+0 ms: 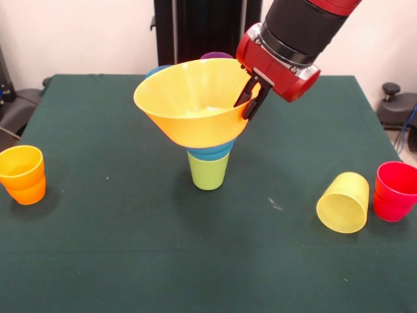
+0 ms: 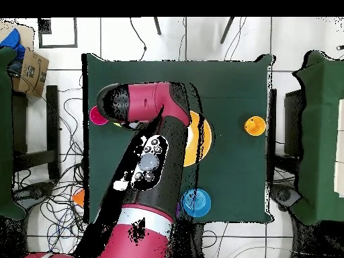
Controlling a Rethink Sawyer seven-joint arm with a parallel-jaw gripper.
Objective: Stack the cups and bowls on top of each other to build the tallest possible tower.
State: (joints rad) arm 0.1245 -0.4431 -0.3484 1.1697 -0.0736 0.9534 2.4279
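Near the middle of the bench (image 1: 98, 195) stood the tower (image 1: 208, 160): a lime green cup (image 1: 208, 173), a small blue bowl (image 1: 212, 154) in its mouth, and a large yellow-orange bowl (image 1: 195, 104) on top, tilted. The tool (image 1: 253, 98) was clamped on that bowl's rim, probably to seat it level. An orange cup (image 1: 23, 175) stood near one side edge; a fallen yellow cup (image 1: 343, 202) and a red cup (image 1: 395, 191) sat near the other, clear of the arm.
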